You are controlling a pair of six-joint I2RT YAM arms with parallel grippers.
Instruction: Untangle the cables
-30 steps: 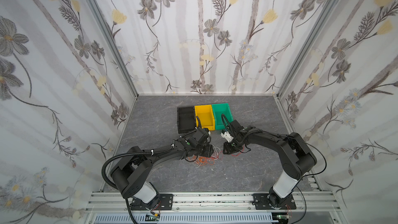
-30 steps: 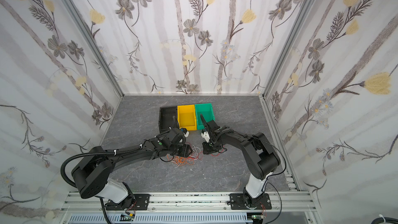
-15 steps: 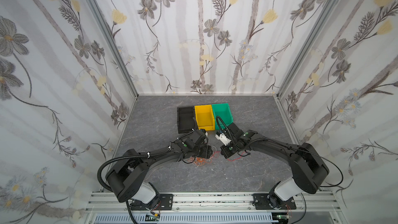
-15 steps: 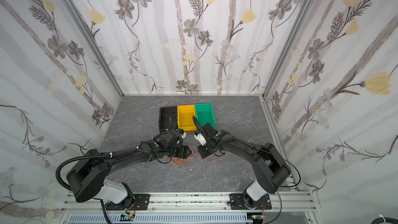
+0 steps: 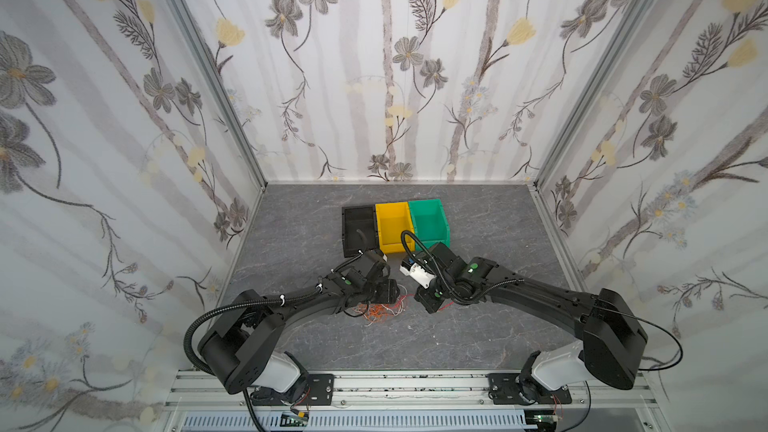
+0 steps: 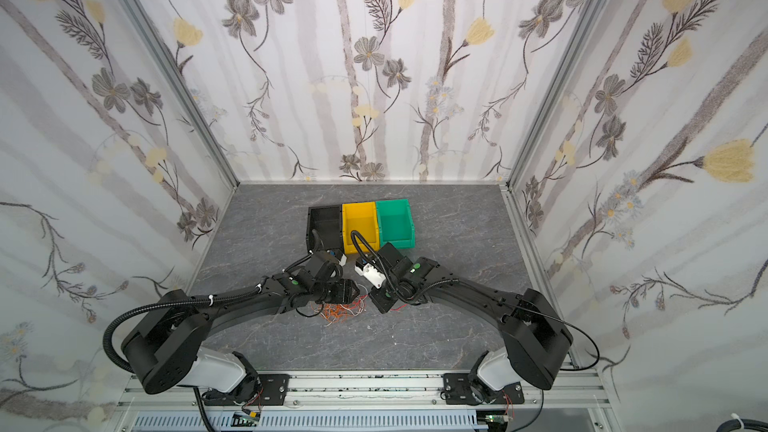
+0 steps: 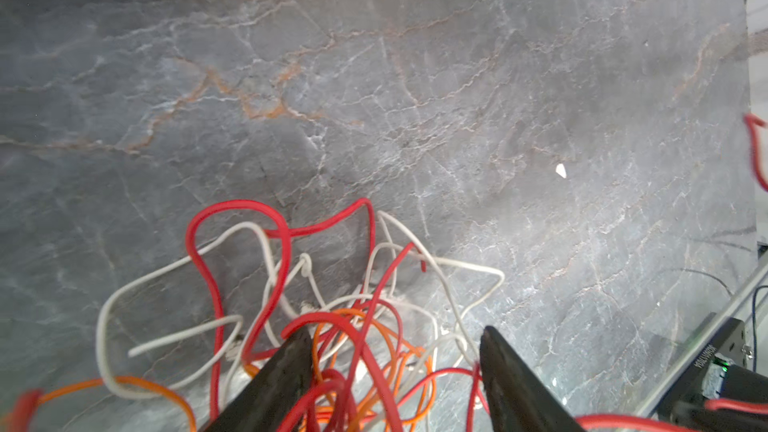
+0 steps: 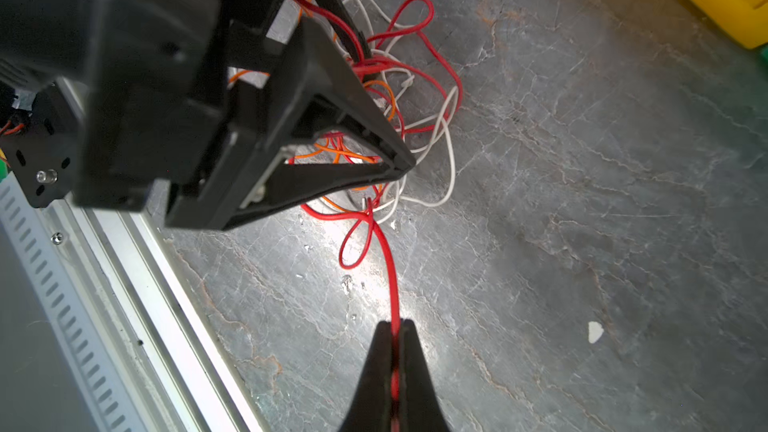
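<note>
The cables (image 5: 381, 310) (image 6: 340, 312) lie as one tangle of thin red, orange and white wires on the grey table between the two arms. My left gripper (image 7: 395, 333) is open and stands low over the tangle, with red and orange loops between its black fingers (image 7: 286, 371). In both top views the left gripper (image 5: 390, 290) (image 6: 348, 290) covers the left part of the pile. My right gripper (image 8: 395, 326) is shut on a single red cable (image 8: 388, 259) that runs straight from its jaws to the tangle. The right gripper (image 5: 427, 305) sits just right of the pile.
Black (image 5: 359, 228), yellow (image 5: 394, 224) and green (image 5: 430, 221) bins stand in a row just behind the grippers. An aluminium rail (image 5: 395, 384) borders the table's front edge. Patterned walls close off the other three sides. A small white chip (image 8: 595, 332) lies on the table.
My right gripper has risen at the right side of the tangle and has shut on a red cable. The left gripper stayed over the pile.
</note>
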